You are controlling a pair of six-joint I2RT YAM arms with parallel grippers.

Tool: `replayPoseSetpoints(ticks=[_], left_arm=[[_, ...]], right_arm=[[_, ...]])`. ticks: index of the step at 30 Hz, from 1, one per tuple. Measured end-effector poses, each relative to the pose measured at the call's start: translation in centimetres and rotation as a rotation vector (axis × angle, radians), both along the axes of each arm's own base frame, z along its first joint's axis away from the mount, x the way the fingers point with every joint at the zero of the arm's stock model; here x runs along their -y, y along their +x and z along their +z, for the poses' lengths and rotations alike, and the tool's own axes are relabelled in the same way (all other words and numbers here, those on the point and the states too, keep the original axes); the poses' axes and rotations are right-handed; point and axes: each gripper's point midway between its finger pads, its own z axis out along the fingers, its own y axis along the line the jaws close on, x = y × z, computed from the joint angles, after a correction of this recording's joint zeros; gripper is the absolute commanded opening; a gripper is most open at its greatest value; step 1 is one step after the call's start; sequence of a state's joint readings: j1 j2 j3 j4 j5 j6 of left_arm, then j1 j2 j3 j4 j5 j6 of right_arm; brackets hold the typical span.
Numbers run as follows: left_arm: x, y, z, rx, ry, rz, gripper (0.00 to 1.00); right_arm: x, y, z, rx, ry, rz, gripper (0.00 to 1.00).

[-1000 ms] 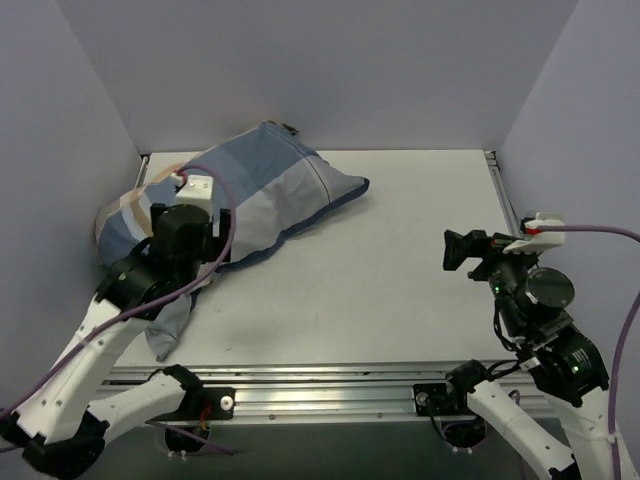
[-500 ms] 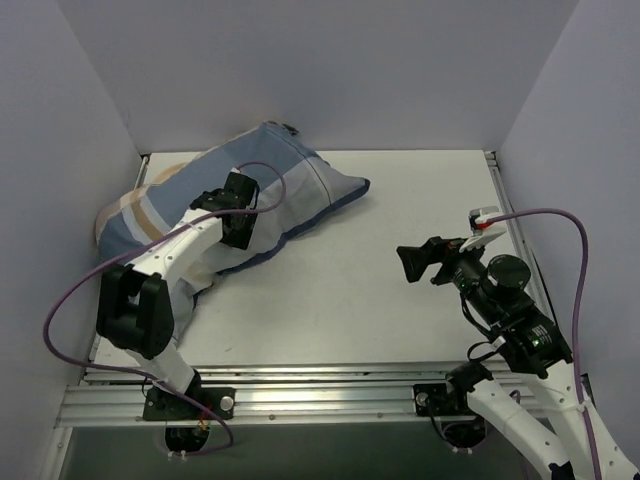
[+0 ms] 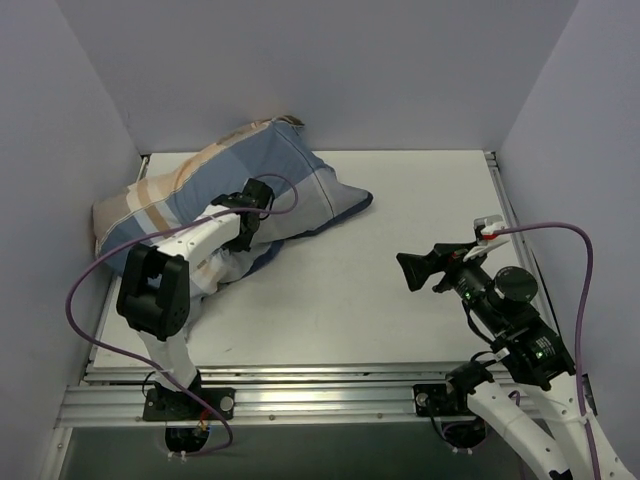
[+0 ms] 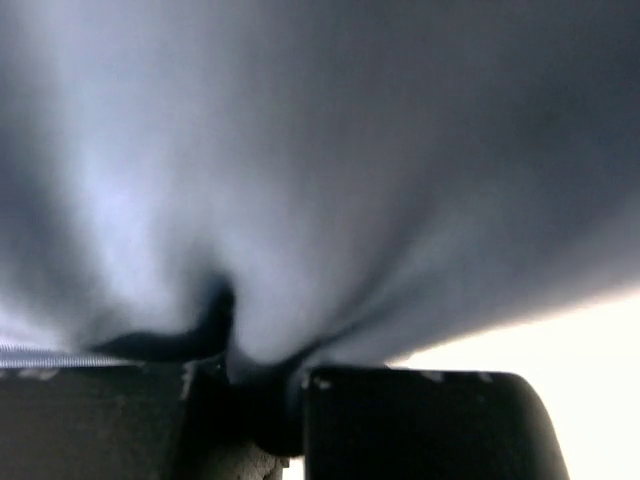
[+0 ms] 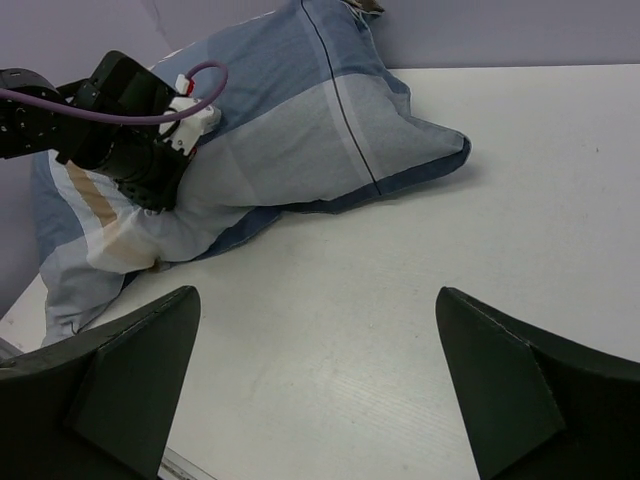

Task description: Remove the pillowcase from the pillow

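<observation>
- The left claw (image 3: 244, 224) had just snapped shut on a fold of the pillowcase (image 3: 290, 170), bunched at the pillow's near edge.
- The right claw (image 3: 413, 270) hung wide open, well apart.
- Pulling could likely begin.

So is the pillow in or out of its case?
In. The pillowcase looks plump and full, with no bare pillow clearly showing outside it.

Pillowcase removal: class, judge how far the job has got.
Done: nothing; the pillowcase still covers the whole pillow, hidden inside. In hand: the left gripper is shut, pinching its cloth. Left: pulling the case off; the right gripper hangs open, apart from it.
</observation>
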State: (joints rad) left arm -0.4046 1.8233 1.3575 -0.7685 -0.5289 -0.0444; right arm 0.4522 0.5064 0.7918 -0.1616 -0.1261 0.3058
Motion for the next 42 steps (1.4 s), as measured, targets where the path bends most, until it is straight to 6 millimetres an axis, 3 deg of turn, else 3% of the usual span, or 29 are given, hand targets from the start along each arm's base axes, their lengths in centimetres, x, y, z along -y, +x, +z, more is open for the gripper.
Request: replayPoseSetpoints(ticks=[3, 7, 9, 10, 12, 13, 15, 17, 20, 23, 26, 29, 31, 34, 39, 42], left_arm=[[3.3, -0.6, 1.0, -0.007, -0.06, -0.028, 0.02], [12.9, -2.3, 3.1, -0.006, -0.23, -0.132, 0.04], [18.6, -3.8, 4.0, -0.014, -0.35, -0.199, 0.16], [21.3, -4.6, 4.5, -0.023, -0.41, -0.226, 0.32], [25.7, -6.8, 5.5, -0.056, -0.514, -0.279, 0.43], [27.7, -7.9, 6.3, -0.069, -0.568, -0.302, 0.52], [29.9, -9.0, 8.1, -0.074, -0.644, -0.329, 0.65], [30.9, -8.9, 10.3, -0.045, -0.7, -0.333, 0.8], [30.3, -7.9, 13.6, 0.024, -0.75, -0.312, 0.91], [28.4, -6.8, 17.0, 0.109, -0.788, -0.281, 0.91], [25.0, -5.4, 20.1, 0.197, -0.823, -0.23, 0.9], [19.7, -3.7, 21.1, 0.268, -0.823, -0.131, 0.87], [16.5, -2.7, 20.4, 0.293, -0.805, -0.064, 0.86], [12.7, -1.9, 17.2, 0.276, -0.766, 0.029, 0.85], [10.0, -3.4, 8.9, 0.112, -0.726, 0.124, 0.83], [9.3, -4.1, 6.0, 0.068, -0.741, 0.16, 0.83]], right_arm=[[0.2, -0.1, 0.2, 0.009, 0.003, -0.007, 1.0], [0.4, -0.1, -0.1, -0.003, -0.004, -0.02, 1.0], [0.6, 0.0, -0.3, -0.01, -0.004, -0.03, 1.0], [0.7, 0.0, -0.3, -0.013, -0.003, -0.037, 1.0], [0.9, 0.1, -0.5, -0.022, 0.002, -0.054, 1.0], [1.0, 0.1, -0.5, -0.027, 0.004, -0.063, 1.0], [1.2, 0.2, -0.7, -0.039, 0.011, -0.079, 1.0], [1.3, 0.4, -1.0, -0.054, 0.014, -0.092, 1.0], [1.5, 1.1, -1.7, -0.09, 0.014, -0.13, 1.0], [2.1, 2.1, -2.9, -0.141, 0.009, -0.195, 1.0], [2.2, 3.1, -4.3, -0.201, 0.001, -0.241, 1.0], [1.6, 4.2, -5.4, -0.267, -0.009, -0.254, 1.0], [0.8, 5.3, -6.0, -0.307, -0.008, -0.254, 1.0], [-0.5, 7.2, -7.4, -0.361, 0.001, -0.251, 1.0], [-2.3, 10.2, -10.3, -0.449, 0.046, -0.224, 1.0], [-3.7, 12.2, -11.6, -0.479, 0.099, -0.183, 1.0]])
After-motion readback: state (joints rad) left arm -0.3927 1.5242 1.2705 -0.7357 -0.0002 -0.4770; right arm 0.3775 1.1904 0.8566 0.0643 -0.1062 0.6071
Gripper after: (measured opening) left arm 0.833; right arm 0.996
